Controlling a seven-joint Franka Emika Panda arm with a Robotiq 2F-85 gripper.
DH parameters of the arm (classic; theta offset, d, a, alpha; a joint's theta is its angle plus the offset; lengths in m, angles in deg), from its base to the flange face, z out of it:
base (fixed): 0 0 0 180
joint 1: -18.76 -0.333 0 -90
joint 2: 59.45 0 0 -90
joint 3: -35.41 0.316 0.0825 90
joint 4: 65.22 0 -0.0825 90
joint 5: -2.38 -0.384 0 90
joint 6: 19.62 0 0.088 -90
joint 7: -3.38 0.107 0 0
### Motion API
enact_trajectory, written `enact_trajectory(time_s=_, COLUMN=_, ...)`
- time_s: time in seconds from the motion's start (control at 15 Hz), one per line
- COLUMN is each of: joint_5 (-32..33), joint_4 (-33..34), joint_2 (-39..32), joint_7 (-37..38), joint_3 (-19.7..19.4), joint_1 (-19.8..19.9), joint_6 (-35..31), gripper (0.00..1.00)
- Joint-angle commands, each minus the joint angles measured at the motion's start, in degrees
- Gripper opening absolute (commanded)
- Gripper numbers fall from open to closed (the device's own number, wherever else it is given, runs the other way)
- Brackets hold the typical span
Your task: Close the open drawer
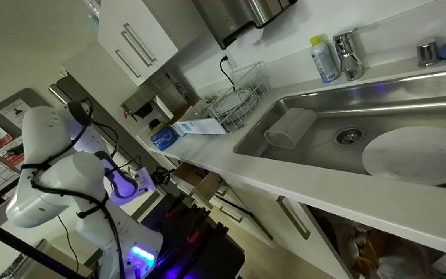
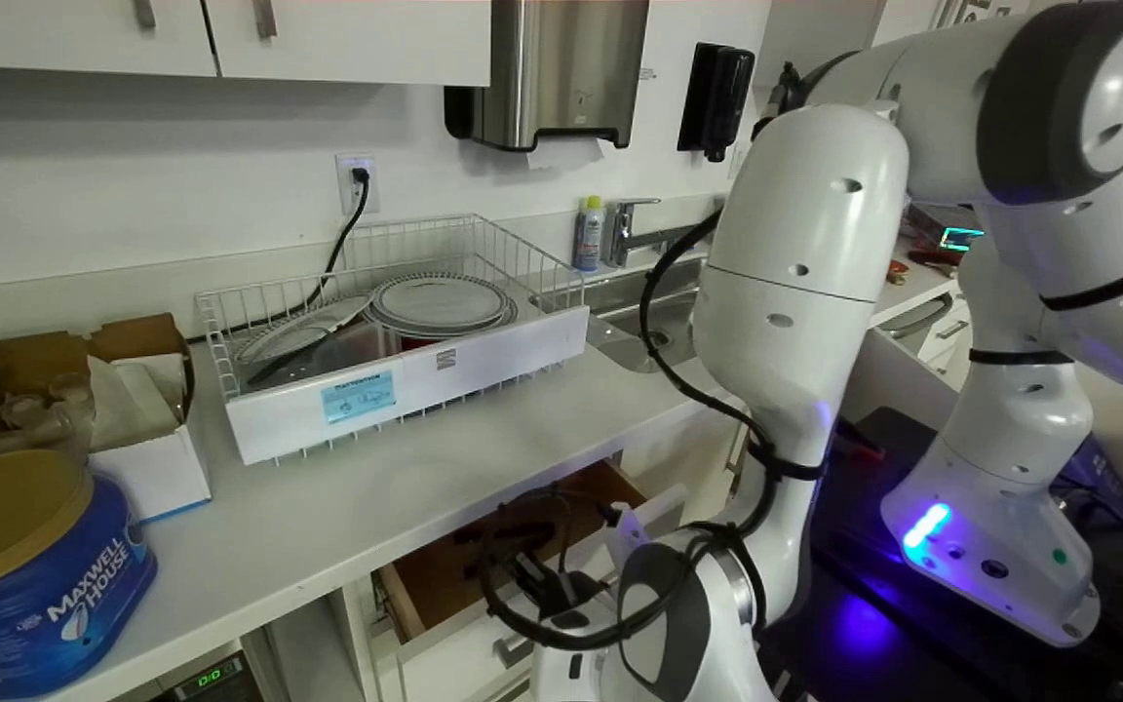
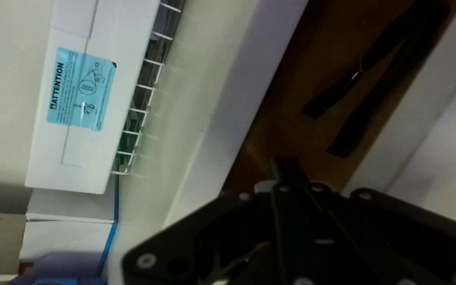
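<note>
By my wrist view's clock, the counter (image 3: 200, 79) lies toward eleven, the open drawer (image 3: 301, 73) between one and two, my pincer (image 3: 287, 170), closed and seemingly empty, at four. Pushing off-centre could skew and jam the drawer.

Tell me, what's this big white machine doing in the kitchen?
A white robot arm is here to close the kitchen drawer. It stands open beneath the countertop, with a dark object inside. The arm's tool is close by, shut and holding nothing visible; whether it touches the drawer is unclear.
</note>
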Motion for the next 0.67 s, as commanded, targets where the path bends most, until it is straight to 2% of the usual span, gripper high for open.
enact_trajectory(time_s=0.0, joint_5=4.75, joint_4=1.53, joint_2=-1.24, joint_7=-0.55, joint_3=1.38, joint_1=4.35, joint_6=1.32, gripper=0.00)
enact_trajectory(time_s=0.2, joint_5=6.57, joint_4=0.93, joint_2=0.30, joint_7=-0.02, joint_3=2.99, joint_1=5.23, joint_6=4.04, gripper=0.00)
enact_trajectory(time_s=0.33, joint_5=5.79, joint_4=0.31, joint_2=1.66, joint_7=-0.15, joint_3=4.79, joint_1=4.43, joint_6=8.79, gripper=0.00)
enact_trajectory(time_s=0.6, joint_5=-1.43, joint_4=-0.82, joint_2=5.82, joint_7=-1.39, joint_3=12.76, joint_1=3.10, joint_6=16.03, gripper=0.00)
